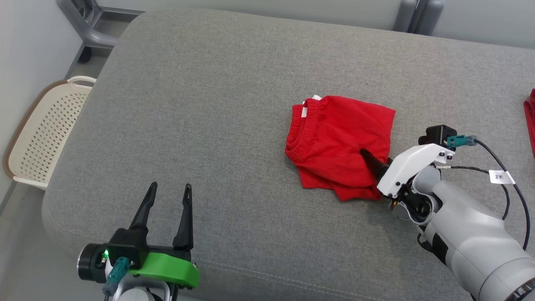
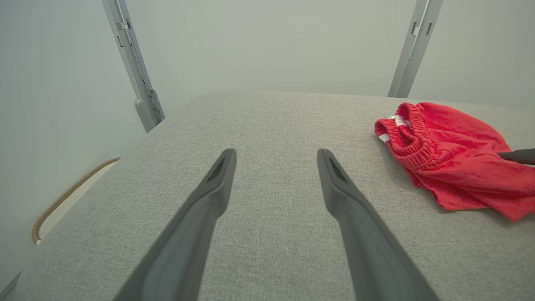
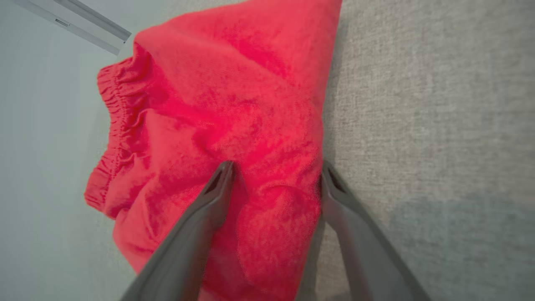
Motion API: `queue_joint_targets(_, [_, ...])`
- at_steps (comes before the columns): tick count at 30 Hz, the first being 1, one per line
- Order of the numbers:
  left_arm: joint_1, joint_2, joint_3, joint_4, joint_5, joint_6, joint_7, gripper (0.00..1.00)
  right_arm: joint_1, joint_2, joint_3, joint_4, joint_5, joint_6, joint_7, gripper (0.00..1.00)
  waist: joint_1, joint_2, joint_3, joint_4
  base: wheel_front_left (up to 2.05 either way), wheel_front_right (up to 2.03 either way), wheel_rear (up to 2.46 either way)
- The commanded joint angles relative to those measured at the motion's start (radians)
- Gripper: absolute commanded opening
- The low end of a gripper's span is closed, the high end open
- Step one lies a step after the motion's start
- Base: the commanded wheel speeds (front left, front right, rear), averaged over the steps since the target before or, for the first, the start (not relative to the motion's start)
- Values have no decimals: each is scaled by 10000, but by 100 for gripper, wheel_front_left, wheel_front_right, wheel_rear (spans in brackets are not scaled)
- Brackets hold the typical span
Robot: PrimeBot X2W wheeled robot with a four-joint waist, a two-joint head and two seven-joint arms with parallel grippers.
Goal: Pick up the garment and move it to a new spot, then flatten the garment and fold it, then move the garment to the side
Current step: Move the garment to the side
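A red garment [image 1: 338, 142] with an elastic waistband lies loosely folded on the grey cushioned surface [image 1: 209, 125], right of centre. My right gripper [image 1: 370, 161] is open at the garment's near right corner. In the right wrist view its fingers straddle the cloth [image 3: 234, 96]: the left finger [image 3: 209, 200] lies on top, the right finger [image 3: 347, 205] at the cloth's edge. My left gripper [image 1: 169, 190] hangs open over bare cushion at the lower left, well clear of the garment [image 2: 451, 154]. Nothing sits between its fingers [image 2: 200, 217].
A white perforated basket [image 1: 46, 129] stands on the floor beyond the cushion's left edge. Another red cloth [image 1: 530, 121] peeks in at the right edge. Grey metal frame legs [image 1: 90, 25] stand behind the cushion. Cables [image 1: 501, 175] trail from my right wrist.
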Motion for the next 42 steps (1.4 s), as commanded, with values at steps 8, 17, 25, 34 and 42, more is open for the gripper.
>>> queue_joint_targets(8, [-110,13,86,18,-99,108,7,100,-88,-243,321,-333,-181,-1,-301,0,0,0,-11,-210,0,0,0])
queue_joint_targets(17, [25,13,280,-39,48,1,7,100,-418,-766,928,-801,-686,-1,-501,0,0,0,-207,-1037,0,0,0])
queue_joint_targets(25, [48,17,475,-89,191,-73,7,100,-1002,-1363,1478,-1099,-1191,-1,-344,0,0,0,-198,-1839,0,0,0])
queue_joint_targets(34, [4,66,677,-166,415,-207,7,100,-1996,-2458,2202,-1706,-1760,-1,423,0,0,0,8,-2833,0,0,0])
queue_joint_targets(42, [-237,234,819,-328,607,-304,7,100,-2911,-3303,2401,-1799,-1745,-1,1052,0,0,0,430,-3442,0,0,0])
